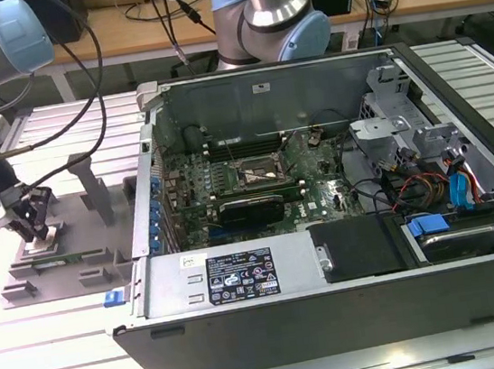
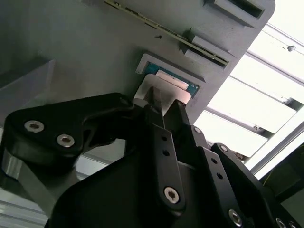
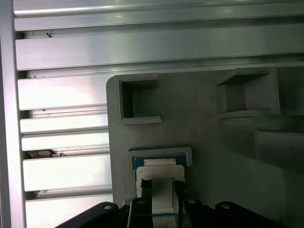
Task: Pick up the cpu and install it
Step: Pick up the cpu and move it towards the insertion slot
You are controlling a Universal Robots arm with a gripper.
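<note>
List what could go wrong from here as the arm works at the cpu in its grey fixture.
1. The gripper sits right at the cpu, which lies in a walled pocket of the grey fixture; a skewed lift could catch the chip on the pocket's rim.
2. The socket sits deep inside the computer case, between its walls and loose cables; the arm might snag there.
</note>
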